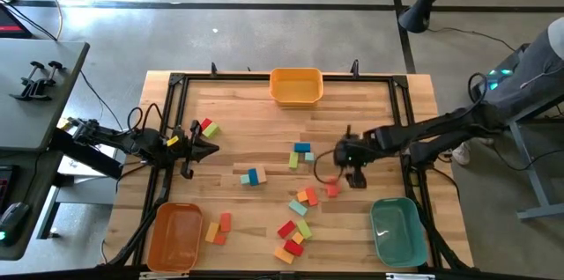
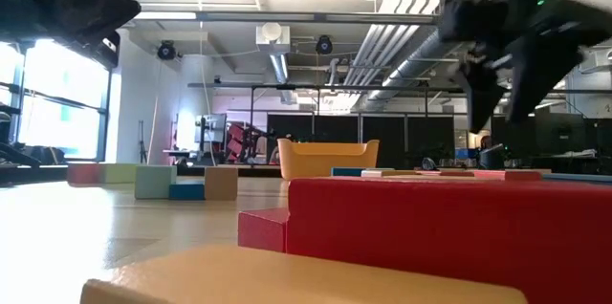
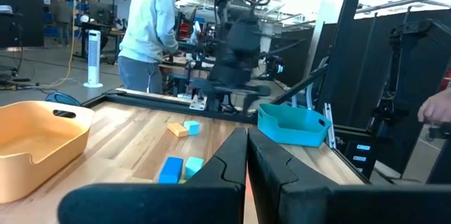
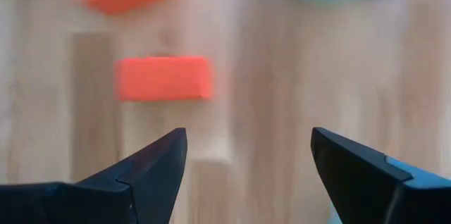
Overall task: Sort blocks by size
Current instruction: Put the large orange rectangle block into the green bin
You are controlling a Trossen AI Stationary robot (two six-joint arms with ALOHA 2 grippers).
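Small blocks lie scattered flat on the wooden table (image 1: 264, 113): a red and a green one (image 1: 209, 127) at the left, a blue-teal group (image 1: 302, 152), a teal-blue-tan group (image 1: 253, 176), and several more (image 1: 295, 227) nearer the front. My right gripper (image 1: 341, 171) is open and empty and points down above an orange-red block (image 1: 332, 188). In the right wrist view that block (image 4: 164, 77) lies ahead of the gripper (image 4: 248, 155), not between the fingers. My left gripper (image 1: 211, 148) is shut and empty above the table's left part; it also shows in its wrist view (image 3: 246, 155).
A yellow bin (image 1: 295, 86) stands at the far edge, an orange bin (image 1: 174, 236) at the near left and a teal bin (image 1: 397, 230) at the near right. A black frame (image 1: 401, 113) runs around the table. A person (image 3: 151, 30) stands beyond the table.
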